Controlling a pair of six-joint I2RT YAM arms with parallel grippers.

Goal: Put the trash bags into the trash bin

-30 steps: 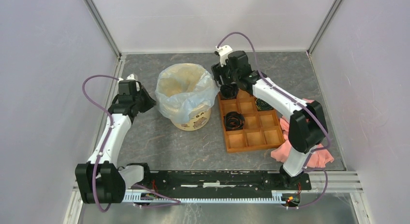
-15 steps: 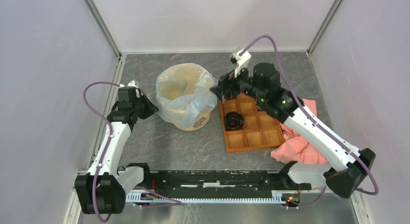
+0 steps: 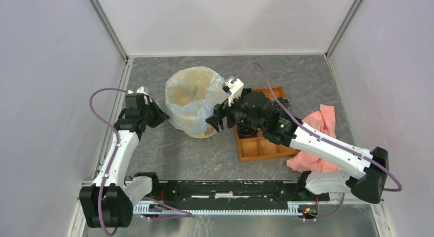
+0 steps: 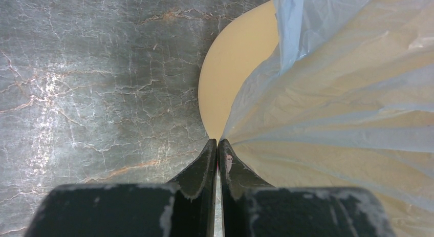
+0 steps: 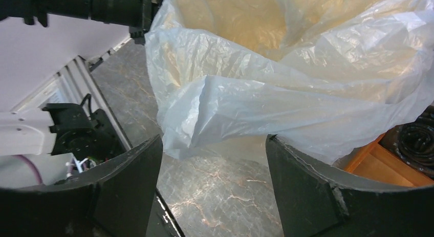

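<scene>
I read this as the fitting stage – the bag (image 3: 194, 93) is already in the bin (image 4: 230, 78), its mouth spread open over the rim and its skirt hanging down the outside over much of the wall. Bin and bag stand a little toward 10 o'clock from the middle of the bench (image 3: 169, 155).

My left fingers (image 4: 204, 168) are closed on the film at the bin's 9 o'clock. The wrist view shows pleats fanning out from the pinch, so the plastic looks taut there. My right fingers (image 5: 130, 180) stand wide apart with nothing between them at the bin's 4 o'clock, facing a loose, puffed fold of the skirt.

Next, I judge, the right side needs to go forward onto that fold, close on it, and draw it down and outward against the left hold – gently, since the film is thin and the bin looks light enough to slide or tip.

The bench is dark grey with a marbled, stone-like pattern and a slight gloss. An orange tray (image 3: 263, 147) sits just beside the bin at 3 o'clock, partly under my right arm, and a pink cloth (image 3: 322, 122) lies beyond it. Pale plain walls (image 3: 51, 68) close the cell at 9, 12 and 3 o'clock.
</scene>
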